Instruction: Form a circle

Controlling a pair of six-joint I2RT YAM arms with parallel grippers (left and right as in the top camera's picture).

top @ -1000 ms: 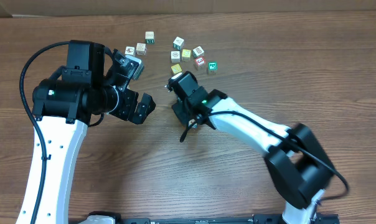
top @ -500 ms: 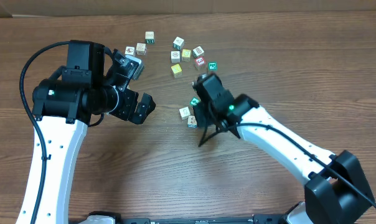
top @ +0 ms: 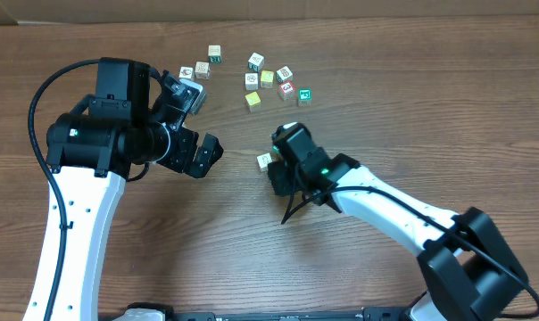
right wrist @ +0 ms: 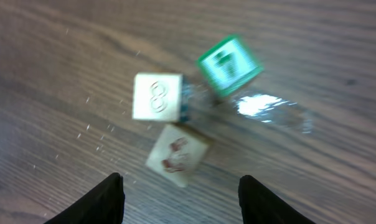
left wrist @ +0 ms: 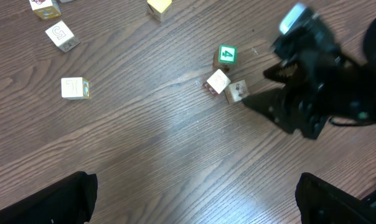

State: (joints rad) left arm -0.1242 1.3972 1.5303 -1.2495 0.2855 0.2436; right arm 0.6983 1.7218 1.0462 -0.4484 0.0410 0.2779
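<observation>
**Under the right gripper (right wrist: 182, 186), a tight huddle of cubes**

Near the middle of the table (top: 207, 241) sits the cluster (right wrist: 175, 109). It shows a green-faced cube (right wrist: 228, 64), a whitish cube (right wrist: 157, 96) marked with an 8, and a tan cube (right wrist: 177, 154). They are packed close, with whitish and tan meeting at a corner. The right gripper hangs over them, fingers parted and clamping nothing. The left gripper (left wrist: 191, 199) is spread wide and empty, well apart from the cluster. Loose cubes (top: 268, 78) lie scattered toward the far edge.
</observation>
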